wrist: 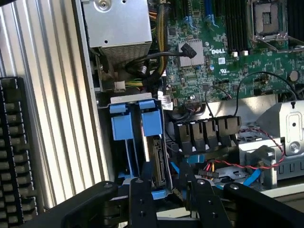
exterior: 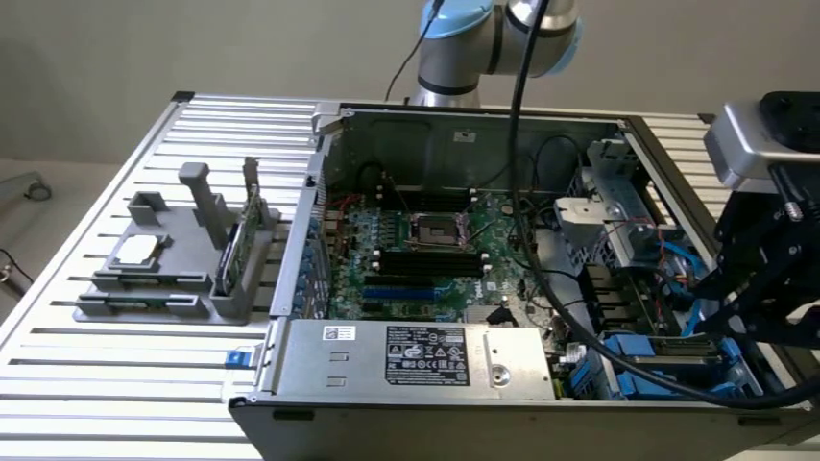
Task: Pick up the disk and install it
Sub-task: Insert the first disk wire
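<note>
The gripper (wrist: 169,187) hangs over the drive bay of the open computer case (exterior: 462,120), at about four o'clock in the exterior view. Its two black fingers (wrist: 140,199) are spread apart and pinch nothing. The disk (wrist: 159,164) stands on edge in its blue carrier between them, seated in the bay just beside a second blue carrier (wrist: 121,126). The motherboard (exterior: 423,240) fills the case's middle and the power supply (exterior: 410,355) lies at six o'clock. At nine o'clock, a grey holder (exterior: 167,279) rests on the slatted table (exterior: 115,384).
</note>
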`<state>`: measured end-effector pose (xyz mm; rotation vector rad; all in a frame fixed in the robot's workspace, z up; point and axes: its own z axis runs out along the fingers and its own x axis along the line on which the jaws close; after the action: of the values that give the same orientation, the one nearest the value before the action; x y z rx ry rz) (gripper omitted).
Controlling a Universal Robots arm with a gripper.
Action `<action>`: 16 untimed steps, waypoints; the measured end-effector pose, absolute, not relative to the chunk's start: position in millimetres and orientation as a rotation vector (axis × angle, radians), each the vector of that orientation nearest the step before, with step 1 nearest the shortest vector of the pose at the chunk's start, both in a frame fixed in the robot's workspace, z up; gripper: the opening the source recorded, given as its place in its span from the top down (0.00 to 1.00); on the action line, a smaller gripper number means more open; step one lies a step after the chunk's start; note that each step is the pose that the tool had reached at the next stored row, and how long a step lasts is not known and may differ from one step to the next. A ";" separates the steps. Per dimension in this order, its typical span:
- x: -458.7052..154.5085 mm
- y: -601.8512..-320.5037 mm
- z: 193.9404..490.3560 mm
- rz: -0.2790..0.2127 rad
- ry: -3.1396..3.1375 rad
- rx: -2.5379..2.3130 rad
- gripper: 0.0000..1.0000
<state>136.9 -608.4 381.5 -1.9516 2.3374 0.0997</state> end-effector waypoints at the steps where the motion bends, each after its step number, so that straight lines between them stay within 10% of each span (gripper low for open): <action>1: 136.9 -608.4 381.4 0.098 2.354 -1.930 0.63; 16: 136.9 -608.4 381.0 0.077 2.589 -1.587 0.63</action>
<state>136.9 -608.4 381.0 -1.5872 2.5895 0.0775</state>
